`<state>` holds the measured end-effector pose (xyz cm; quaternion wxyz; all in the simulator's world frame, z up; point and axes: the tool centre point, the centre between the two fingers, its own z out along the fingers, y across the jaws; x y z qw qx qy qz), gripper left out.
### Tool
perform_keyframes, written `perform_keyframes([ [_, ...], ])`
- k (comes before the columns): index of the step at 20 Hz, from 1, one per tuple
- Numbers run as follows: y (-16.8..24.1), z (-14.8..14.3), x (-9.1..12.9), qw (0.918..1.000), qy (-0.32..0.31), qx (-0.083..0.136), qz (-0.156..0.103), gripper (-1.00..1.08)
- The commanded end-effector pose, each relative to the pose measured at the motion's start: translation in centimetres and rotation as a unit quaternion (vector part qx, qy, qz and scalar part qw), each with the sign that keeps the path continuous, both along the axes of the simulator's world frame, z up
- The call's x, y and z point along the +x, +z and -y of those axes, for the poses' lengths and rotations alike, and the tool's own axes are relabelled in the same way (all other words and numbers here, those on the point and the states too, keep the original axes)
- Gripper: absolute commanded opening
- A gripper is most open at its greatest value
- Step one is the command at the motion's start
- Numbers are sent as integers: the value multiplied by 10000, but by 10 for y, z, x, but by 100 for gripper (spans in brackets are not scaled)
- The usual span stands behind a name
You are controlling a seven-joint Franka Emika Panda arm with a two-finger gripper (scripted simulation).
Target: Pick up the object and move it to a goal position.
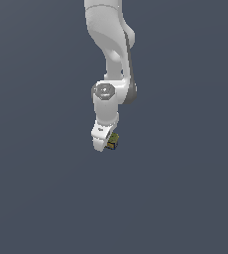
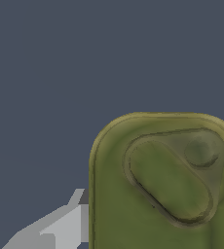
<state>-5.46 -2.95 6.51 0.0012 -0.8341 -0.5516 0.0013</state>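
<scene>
The white arm (image 1: 111,54) is seen reaching down from the top of the exterior view against a plain dark blue-grey background (image 1: 185,188). At its lower end the gripper (image 1: 106,143) is found, with the object (image 1: 113,141), a tiny boxy block with an olive-green top and yellow-brown and dark sides, set right against it on the exterior view's right. The block is partly covered by the white gripper body, and contact between the two is shown. Whether the fingers are pressed onto the block or merely stand beside it cannot be told from this view, since the fingertips are too small to be made out. In the wrist view the object (image 2: 162,185) is shown very close, its olive surface marked by a rounded raised rim and an elongated recessed shape, and a grey finger (image 2: 60,228) is seen touching its edge. Only one finger is visible there.
</scene>
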Motion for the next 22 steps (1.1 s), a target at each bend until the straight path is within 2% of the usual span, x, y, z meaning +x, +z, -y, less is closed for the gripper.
perform_keyframes([
  [1, 7, 12, 8, 10000, -5, -3, 22, -100],
  [22, 66, 155, 96, 10000, -5, 1, 19, -100],
])
